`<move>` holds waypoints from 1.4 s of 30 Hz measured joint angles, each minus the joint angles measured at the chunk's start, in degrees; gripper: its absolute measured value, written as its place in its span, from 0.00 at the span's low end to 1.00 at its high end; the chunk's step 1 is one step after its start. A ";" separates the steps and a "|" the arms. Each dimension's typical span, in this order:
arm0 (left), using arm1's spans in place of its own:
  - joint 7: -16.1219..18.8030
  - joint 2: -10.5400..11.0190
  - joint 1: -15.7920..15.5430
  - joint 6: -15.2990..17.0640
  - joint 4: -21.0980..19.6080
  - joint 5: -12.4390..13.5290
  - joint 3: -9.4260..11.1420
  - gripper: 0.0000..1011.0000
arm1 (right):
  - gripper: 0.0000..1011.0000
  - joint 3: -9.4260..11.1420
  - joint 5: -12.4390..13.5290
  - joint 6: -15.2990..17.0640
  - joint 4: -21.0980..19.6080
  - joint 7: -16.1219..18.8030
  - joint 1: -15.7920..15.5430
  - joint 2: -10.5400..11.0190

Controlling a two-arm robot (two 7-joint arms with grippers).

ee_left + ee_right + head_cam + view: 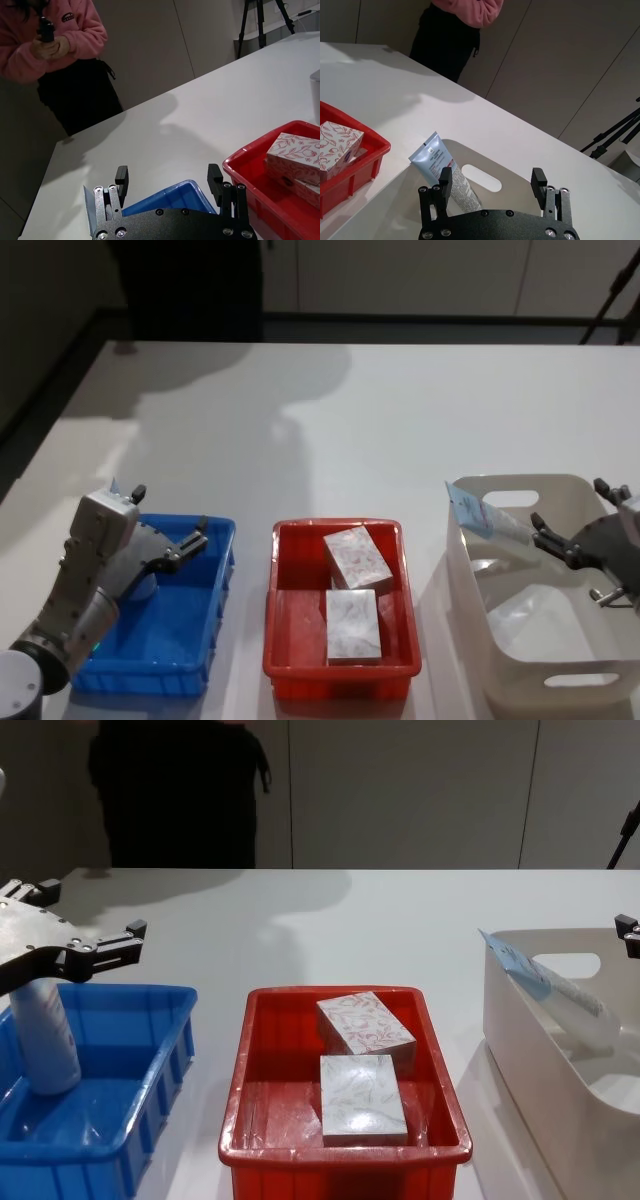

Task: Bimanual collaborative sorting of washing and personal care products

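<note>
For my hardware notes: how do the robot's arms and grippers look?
The left arm has silver-grey rounded segments. The left gripper and right gripper look alike: a flat black plate with small silver screws and two short black fingers.

Bottle (45, 1035) in left crate (160, 1112), two boxes (365, 1023) in middle crate (340, 1172), tube (560, 985) in right tub (528, 1055).
</note>
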 joint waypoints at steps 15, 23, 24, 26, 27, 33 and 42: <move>0.00 0.00 0.00 0.03 -0.01 0.00 0.01 0.99 | 0.99 1.32 -0.99 -0.66 0.57 1.59 -0.07 -1.27; 0.00 0.00 0.00 0.03 -0.01 0.00 0.02 0.99 | 0.99 2.03 -1.51 -1.01 0.60 2.87 -0.32 -1.98; 0.00 0.00 0.00 0.03 0.00 0.00 0.02 0.99 | 0.99 2.14 -1.56 -1.04 0.51 3.19 -0.40 -2.12; 0.00 0.00 0.00 0.03 -0.01 0.00 0.02 0.99 | 0.99 2.25 -1.61 -1.06 0.39 3.51 -0.47 -2.27; 0.00 0.00 0.00 0.03 0.00 0.00 0.02 0.99 | 0.99 2.36 -1.61 -1.06 0.23 3.84 -0.55 -2.42; 0.00 0.00 0.00 0.03 0.00 0.00 0.02 0.99 | 0.99 2.69 -1.58 -1.09 -0.41 5.01 -0.85 -3.00; 0.00 0.00 0.00 0.04 -0.01 0.00 0.01 0.99 | 0.99 3.24 -1.60 -1.02 -1.00 6.62 -1.29 -4.12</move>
